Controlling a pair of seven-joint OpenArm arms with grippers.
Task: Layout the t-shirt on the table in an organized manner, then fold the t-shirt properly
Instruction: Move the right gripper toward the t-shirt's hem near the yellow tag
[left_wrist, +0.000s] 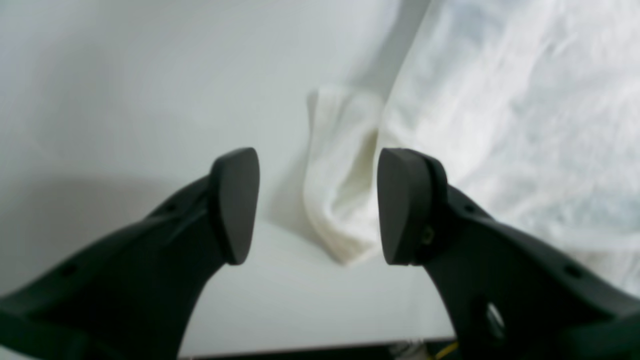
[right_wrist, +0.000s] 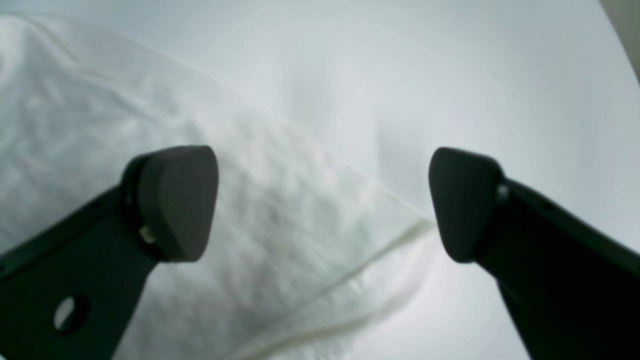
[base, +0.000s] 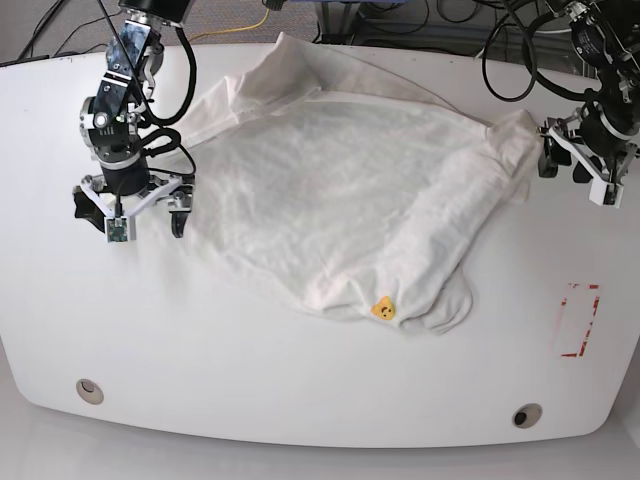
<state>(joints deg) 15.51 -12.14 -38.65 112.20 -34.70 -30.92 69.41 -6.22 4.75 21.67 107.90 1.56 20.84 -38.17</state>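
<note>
- Left wrist view: soft focus throughout. Black plastic left gripper (left_wrist: 318, 205) has its jaws spread, nothing between the pads. Both finger bases are cut off by the bottom edge.
- Same view: the white cloth t-shirt (left_wrist: 520, 125) fills the right side, crumpled and thin enough to look translucent. A rolled sleeve end hangs down in the gap between the pads, not touching either as far as I can tell. The print is not visible here.
- Same view: the smooth white table (left_wrist: 125, 90) takes up the left side. Its edge shows at the bottom, with dark clutter below it that I can't make out.
- Right wrist view: also blurred. Black right gripper (right_wrist: 323, 202) has its jaws spread wide, holding nothing. A hemmed corner of the shirt lies below the gap, its tip near the right-hand pad. Bare tabletop beyond.
- Base view: the shirt lies roughly flat mid-table, wrinkled, apparently inside out or face down. Print not readable, only a small yellow-orange patch (base: 382, 310) near the lower hem. Sleeves bunched at both sides.
- Base view: right gripper at the shirt's image-left edge, left gripper just beside the image-right sleeve. Upper arms are cut off by the frame.
- Base view: two round grommet holes (base: 89, 389) sit near the front edge, a red tape rectangle (base: 577, 320) at image-right. No containers anywhere.
</note>
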